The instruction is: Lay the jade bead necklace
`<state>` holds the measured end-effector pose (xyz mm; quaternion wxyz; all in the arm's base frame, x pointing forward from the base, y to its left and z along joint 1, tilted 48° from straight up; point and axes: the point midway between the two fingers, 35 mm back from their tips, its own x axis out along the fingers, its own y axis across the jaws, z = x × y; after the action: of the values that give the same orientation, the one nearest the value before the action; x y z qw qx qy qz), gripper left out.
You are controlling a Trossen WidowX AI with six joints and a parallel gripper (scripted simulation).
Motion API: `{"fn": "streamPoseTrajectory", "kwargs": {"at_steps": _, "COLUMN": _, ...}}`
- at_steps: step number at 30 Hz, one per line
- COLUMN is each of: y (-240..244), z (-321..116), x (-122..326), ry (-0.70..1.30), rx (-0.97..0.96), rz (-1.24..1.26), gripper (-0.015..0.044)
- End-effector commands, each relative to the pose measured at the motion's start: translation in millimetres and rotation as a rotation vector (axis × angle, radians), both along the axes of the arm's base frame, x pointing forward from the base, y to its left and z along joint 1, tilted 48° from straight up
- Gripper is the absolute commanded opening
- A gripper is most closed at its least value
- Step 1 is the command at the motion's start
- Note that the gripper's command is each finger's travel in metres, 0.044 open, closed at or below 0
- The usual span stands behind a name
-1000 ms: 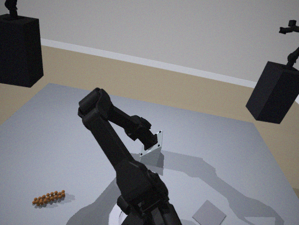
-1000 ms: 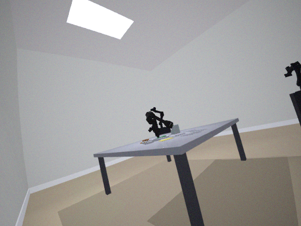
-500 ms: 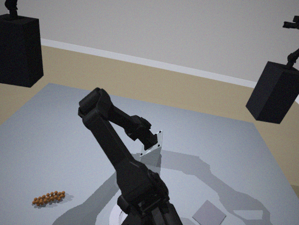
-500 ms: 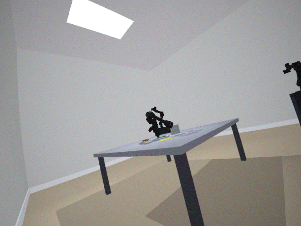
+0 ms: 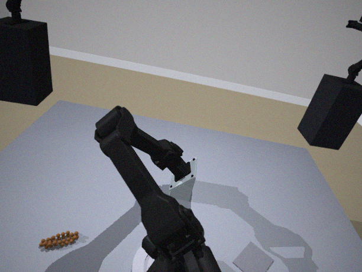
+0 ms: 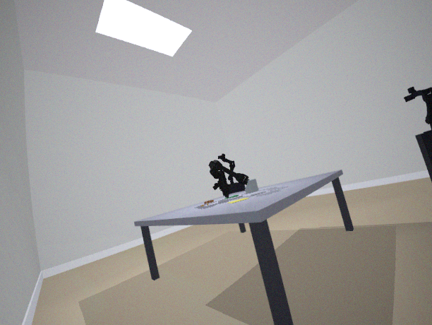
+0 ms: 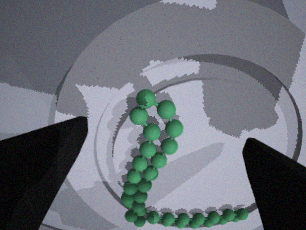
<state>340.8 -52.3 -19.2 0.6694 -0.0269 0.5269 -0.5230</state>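
The jade bead necklace (image 7: 151,132) (image 6: 231,196) lies over the round bead board (image 7: 190,32) (image 5: 138,261). In the wrist view, a narrow double strand runs from the middle down to the lower left, bends there, and a row of beads runs right along the bottom. The board's ring-shaped groove curves around the upper loop. I cannot tell how many beads, if any, sit in the groove. My gripper (image 7: 166,135) is wide open and empty above the board, with the upper loop in view between its fingertips. The arm hides the necklace in the top view.
An orange bead string (image 5: 59,239) (image 6: 208,202) lies on the table left of the board. A grey square tile (image 5: 252,257) lies to the right. A yellow flat piece (image 6: 238,201) is near the board. A grey bracket (image 5: 181,193) (image 6: 252,186) stands beyond the board.
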Motion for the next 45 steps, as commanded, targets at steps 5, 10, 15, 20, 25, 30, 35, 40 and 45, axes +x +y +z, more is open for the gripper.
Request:
{"fn": "streamPoseTrajectory", "kwargs": {"at_steps": 5, "y": 1, "z": 1, "x": 1, "ry": -0.004, "rx": -0.003, "rz": 0.000, "gripper": 0.0440}}
{"fn": "streamPoseTrajectory", "kwargs": {"at_steps": 10, "y": 1, "z": 1, "x": 1, "ry": -0.004, "rx": -0.003, "rz": 0.000, "gripper": 0.0440}}
{"fn": "streamPoseTrajectory", "kwargs": {"at_steps": 15, "y": 1, "z": 1, "x": 1, "ry": -0.004, "rx": -0.003, "rz": 0.000, "gripper": 0.0440}}
{"fn": "streamPoseTrajectory", "kwargs": {"at_steps": 20, "y": 1, "z": 1, "x": 1, "ry": -0.004, "rx": -0.003, "rz": 0.000, "gripper": 0.0440}}
{"fn": "streamPoseTrajectory", "kwargs": {"at_steps": 25, "y": 1, "z": 1, "x": 1, "ry": -0.004, "rx": -0.003, "rz": 0.000, "gripper": 0.0440}}
{"fn": "streamPoseTrajectory", "kwargs": {"at_steps": 30, "y": 5, "z": 5, "x": -9, "ry": -0.016, "rx": -0.003, "rz": -0.011, "gripper": 0.0361}}
{"fn": "streamPoseTrajectory", "kwargs": {"at_steps": 35, "y": 18, "z": 19, "x": -46, "ry": -0.056, "rx": -0.006, "rz": -0.049, "gripper": 0.0310}}
{"fn": "streamPoseTrajectory", "kwargs": {"at_steps": 40, "y": 26, "z": 30, "x": -84, "ry": -0.096, "rx": -0.014, "rz": -0.089, "gripper": 0.0310}}
{"fn": "streamPoseTrajectory", "kwargs": {"at_steps": 45, "y": 27, "z": 32, "x": -95, "ry": -0.107, "rx": -0.017, "rz": -0.101, "gripper": 0.0310}}
